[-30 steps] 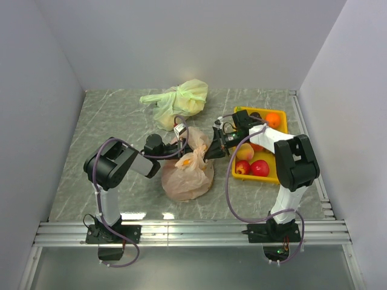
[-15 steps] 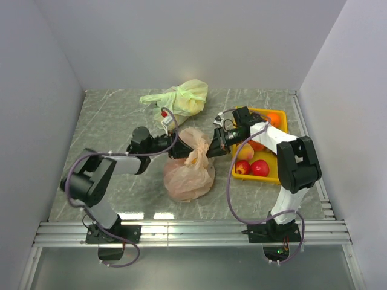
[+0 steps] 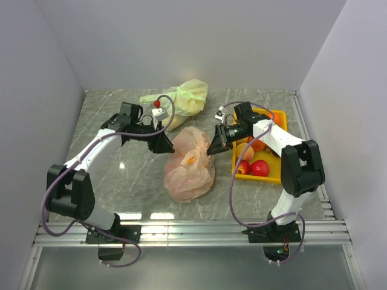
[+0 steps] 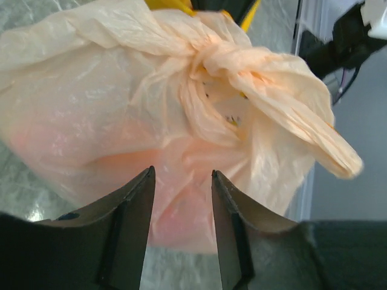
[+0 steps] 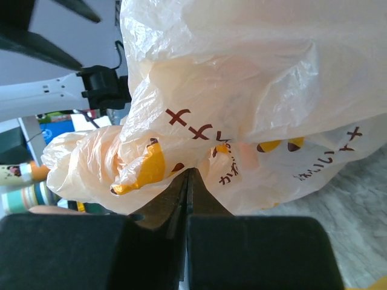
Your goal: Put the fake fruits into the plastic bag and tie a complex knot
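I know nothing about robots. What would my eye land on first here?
A crinkly peach-orange plastic bag sits mid-table, its top twisted into a knot. The right pincer is shut on its plastic from the right, while the left pincer stands open just left of it. A yellow tray with red apples lies to the right.

Both arms are built the same way: fat black joints with smooth white tubes between them. The left arm (image 3: 94, 150) and the right arm (image 3: 272, 134) each stand on a black base bolted to the desk's silver rail (a tiny green light shows just under the right base (image 3: 279, 234)). A thin purple-grey cable (image 3: 231, 192) hangs in loose loops along each arm. The left pincer (image 4: 182, 172) and the right pincer (image 5: 187, 171) are black, with flat fingers (image 4: 130, 229) shaped like wedges, wide at the back and thin at the tip. The left wrist carries a small red knob (image 3: 157, 104).
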Controlling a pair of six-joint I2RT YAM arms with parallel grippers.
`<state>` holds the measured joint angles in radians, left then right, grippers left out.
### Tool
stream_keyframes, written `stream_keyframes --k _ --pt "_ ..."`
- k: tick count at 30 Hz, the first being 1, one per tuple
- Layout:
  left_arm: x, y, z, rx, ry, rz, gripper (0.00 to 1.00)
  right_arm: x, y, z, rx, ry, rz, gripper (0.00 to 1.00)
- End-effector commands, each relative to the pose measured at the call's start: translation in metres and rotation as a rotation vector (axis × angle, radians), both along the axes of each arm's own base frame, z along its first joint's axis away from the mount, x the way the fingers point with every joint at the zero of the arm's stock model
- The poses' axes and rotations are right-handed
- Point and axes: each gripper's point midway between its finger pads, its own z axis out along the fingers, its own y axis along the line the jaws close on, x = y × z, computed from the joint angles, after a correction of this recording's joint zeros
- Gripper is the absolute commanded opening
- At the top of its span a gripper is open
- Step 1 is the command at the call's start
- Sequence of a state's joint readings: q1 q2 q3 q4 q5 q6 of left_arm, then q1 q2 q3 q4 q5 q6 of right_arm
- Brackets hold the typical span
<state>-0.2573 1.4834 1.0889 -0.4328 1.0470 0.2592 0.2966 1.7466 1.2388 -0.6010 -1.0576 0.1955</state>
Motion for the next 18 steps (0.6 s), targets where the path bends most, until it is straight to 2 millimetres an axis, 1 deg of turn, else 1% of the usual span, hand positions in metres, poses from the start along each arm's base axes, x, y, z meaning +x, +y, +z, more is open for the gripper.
stream_keyframes --k 1,2,3,5,6,7,8,9,11,12,15,18 --pt "-0.037 0.021 0.010 0.153 0.000 -0.118 0.47 0.002 -0.001 0.024 -0.005 -0.125 0.019 0.00" --pt "-0.038 0.021 0.015 0.155 0.013 -0.120 0.57 0.001 -0.001 0.025 -0.006 -0.125 0.019 0.00" --pt "-0.036 0.021 0.030 0.158 0.018 -0.109 0.60 -0.001 0.000 0.026 -0.006 -0.128 0.024 0.00" --pt "-0.038 0.019 0.044 0.145 0.031 -0.124 0.63 -0.003 0.001 0.025 -0.012 -0.135 0.033 0.00" --pt "-0.038 0.015 0.056 0.137 0.014 -0.131 0.78 -0.003 0.002 0.026 -0.017 -0.144 0.034 0.00" --pt "-0.039 0.012 0.062 0.138 0.032 -0.114 0.98 -0.004 0.003 0.026 -0.018 -0.151 0.037 0.00" --pt "-0.040 0.010 0.065 0.145 0.034 -0.110 0.99 -0.004 0.004 0.026 -0.019 -0.157 0.040 0.00" --pt "-0.046 0.001 0.071 0.152 0.020 -0.136 0.99 -0.005 0.004 0.028 -0.021 -0.165 0.041 0.00" --pt "-0.046 -0.010 0.071 0.190 0.009 -0.120 0.99 -0.006 0.007 0.029 -0.022 -0.169 0.048 0.00" --pt "-0.052 -0.019 0.067 0.229 0.025 -0.114 0.99 -0.006 0.008 0.030 -0.020 -0.177 0.050 0.00" --pt "-0.060 -0.033 0.059 0.267 0.057 -0.113 0.99 -0.007 0.008 0.033 -0.022 -0.190 0.052 0.00" --pt "-0.057 -0.041 0.048 0.307 0.076 -0.088 0.95 -0.007 0.008 0.035 -0.024 -0.199 0.052 0.00"
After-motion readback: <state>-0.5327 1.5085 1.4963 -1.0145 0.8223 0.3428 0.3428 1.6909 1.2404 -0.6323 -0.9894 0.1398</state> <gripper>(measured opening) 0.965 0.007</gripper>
